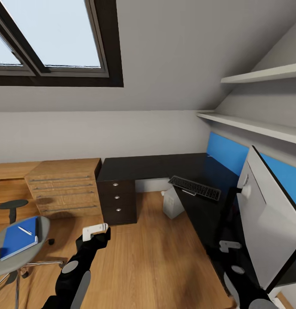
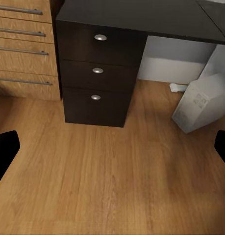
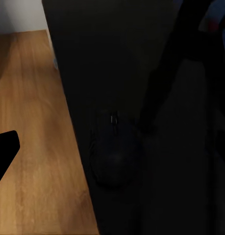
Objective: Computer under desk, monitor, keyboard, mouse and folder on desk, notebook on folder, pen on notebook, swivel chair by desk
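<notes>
- Blue folder (image 1: 18,237) lies on the swivel chair (image 1: 44,226) seat, the pen (image 1: 25,230) across it, so your next carry starts at the chair.
- Keyboard (image 1: 195,187) lies near the desk (image 1: 148,166) front edge; mouse (image 3: 113,156) also sits close to the edge.
- Computer (image 2: 200,104) stands under the desk.
- Left gripper (image 1: 96,231) hangs wide over bare floor; right gripper (image 1: 230,246) holds nothing, its width you cannot tell.

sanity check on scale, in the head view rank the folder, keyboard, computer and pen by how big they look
1. Folder, though it sits nearest the camera, which inflates it.
2. Keyboard, long and slim.
3. Computer, partly hidden under the desk, so its rank against the keyboard is unsure.
4. Pen, clearly smallest.
</notes>
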`<state>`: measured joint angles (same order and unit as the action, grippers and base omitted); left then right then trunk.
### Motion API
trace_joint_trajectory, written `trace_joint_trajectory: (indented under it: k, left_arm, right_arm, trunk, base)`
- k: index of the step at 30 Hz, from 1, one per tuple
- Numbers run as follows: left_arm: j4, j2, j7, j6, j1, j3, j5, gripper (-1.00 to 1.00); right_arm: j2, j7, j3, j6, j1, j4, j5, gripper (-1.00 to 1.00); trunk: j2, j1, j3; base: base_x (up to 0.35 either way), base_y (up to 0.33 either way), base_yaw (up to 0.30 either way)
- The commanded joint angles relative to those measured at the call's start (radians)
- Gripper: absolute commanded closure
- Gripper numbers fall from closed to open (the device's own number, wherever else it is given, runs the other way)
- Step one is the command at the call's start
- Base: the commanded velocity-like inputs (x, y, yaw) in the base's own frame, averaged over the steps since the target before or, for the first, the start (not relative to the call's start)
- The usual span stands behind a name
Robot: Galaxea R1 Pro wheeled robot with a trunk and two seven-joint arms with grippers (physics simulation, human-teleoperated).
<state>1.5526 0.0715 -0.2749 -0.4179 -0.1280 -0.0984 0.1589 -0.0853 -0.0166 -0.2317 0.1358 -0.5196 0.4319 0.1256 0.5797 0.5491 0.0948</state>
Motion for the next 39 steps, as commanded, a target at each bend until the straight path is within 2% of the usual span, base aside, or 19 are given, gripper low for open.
trace_joint_trajectory:
  k: [1, 9, 10, 11, 17, 39]
  left_arm:
    - [0.007, 0.001, -0.009, -0.004, -0.001, -0.002, 0.011, -1.00]
    - [0.016, 0.005, -0.010, -0.004, -0.001, -0.003, 0.011, -1.00]
    - [0.017, 0.005, -0.010, -0.004, -0.001, -0.003, 0.011, -1.00]
    - [0.019, 0.006, -0.010, -0.004, -0.001, -0.003, 0.011, -1.00]
    - [0.020, 0.007, -0.010, -0.004, -0.001, -0.003, 0.011, -1.00]
    - [0.019, 0.007, -0.010, -0.005, -0.001, -0.013, 0.010, -1.00]
  right_arm:
    - [-0.006, -0.008, -0.005, 0.011, -0.013, -0.024, 0.010, -1.00]
    - [-0.019, -0.021, -0.005, 0.019, -0.042, -0.062, 0.008, -1.00]
    - [-0.020, -0.022, -0.005, 0.019, -0.044, -0.064, 0.002, -1.00]
    - [-0.020, -0.022, -0.005, 0.015, -0.047, -0.067, -0.031, -1.00]
    - [-0.020, -0.021, -0.004, 0.003, -0.048, -0.069, -0.061, -1.00]
    - [-0.021, -0.019, -0.003, -0.005, -0.048, -0.071, -0.065, -1.00]
  trunk:
    - [0.009, 0.004, 0.005]
    - [0.065, 0.035, 0.030]
    - [0.072, 0.039, 0.033]
    - [0.079, 0.043, 0.037]
    - [0.121, 0.066, 0.055]
    - [0.275, 0.150, 0.124]
  base:
    - [0.000, 0.000, 0.000]
    - [0.000, 0.000, 0.000]
    - [0.000, 0.000, 0.000]
    - [0.000, 0.000, 0.000]
    - [0.000, 0.000, 0.000]
    - [0.000, 0.000, 0.000]
